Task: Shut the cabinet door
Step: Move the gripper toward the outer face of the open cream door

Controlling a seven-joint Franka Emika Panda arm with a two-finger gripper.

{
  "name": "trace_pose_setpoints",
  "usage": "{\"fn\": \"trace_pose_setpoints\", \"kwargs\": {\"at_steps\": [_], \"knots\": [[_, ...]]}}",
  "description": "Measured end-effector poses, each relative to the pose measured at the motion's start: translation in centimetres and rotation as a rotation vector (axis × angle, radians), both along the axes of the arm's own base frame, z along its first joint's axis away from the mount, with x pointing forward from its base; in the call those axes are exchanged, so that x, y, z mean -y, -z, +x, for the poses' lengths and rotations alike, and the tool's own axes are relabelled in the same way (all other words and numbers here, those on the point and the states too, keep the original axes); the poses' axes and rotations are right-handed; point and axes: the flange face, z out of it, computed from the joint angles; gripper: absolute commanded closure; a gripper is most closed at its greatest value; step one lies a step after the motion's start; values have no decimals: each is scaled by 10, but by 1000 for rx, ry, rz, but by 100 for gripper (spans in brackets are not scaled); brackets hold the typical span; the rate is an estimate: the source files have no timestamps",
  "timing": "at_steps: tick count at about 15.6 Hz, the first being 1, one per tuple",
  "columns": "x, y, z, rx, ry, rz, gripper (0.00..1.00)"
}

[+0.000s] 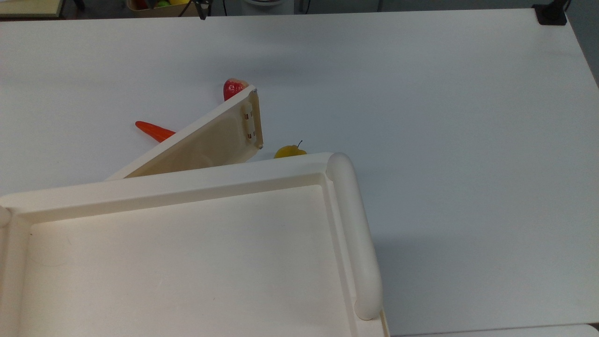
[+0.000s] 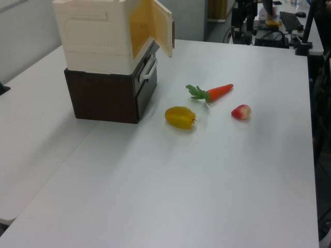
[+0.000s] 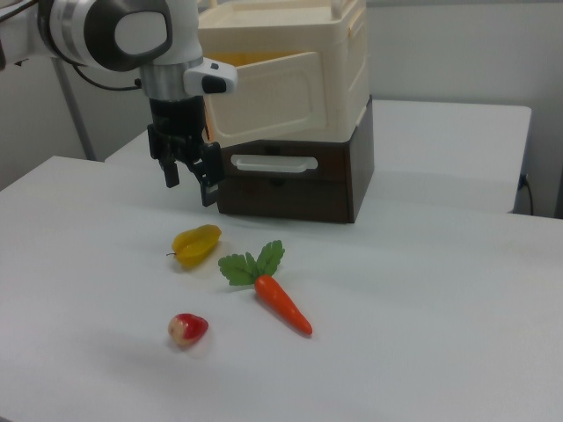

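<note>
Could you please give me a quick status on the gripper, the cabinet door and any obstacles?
Gripper open, holding nothing, hanging well away from the cabinet door. Door ajar, swung out from cabinet. Yellow fruit on table near cabinet; carrot and red fruit farther out.

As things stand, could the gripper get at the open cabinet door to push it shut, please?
Probably yes. In the right view the gripper hangs open well in front of the swung-out cabinet door, with nothing between them; the yellow fruit and carrot lie lower on the table.

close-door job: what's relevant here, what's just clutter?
Relevant: cabinet door, standing open; cabinet; gripper, open, well away from the door.

Clutter: carrot, yellow fruit, red fruit on the table; dark base unit under the cabinet.
</note>
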Motion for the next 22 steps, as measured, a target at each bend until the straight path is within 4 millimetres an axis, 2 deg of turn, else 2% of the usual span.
{"fn": "trace_pose_setpoints", "kwargs": {"at_steps": [8,15,19,22], "knots": [[2,0,0,0,4,0,0],[18,1,0,8,32,-5,0],[18,3,3,12,-38,-2,0],[21,2,7,45,-79,-6,39]]}}
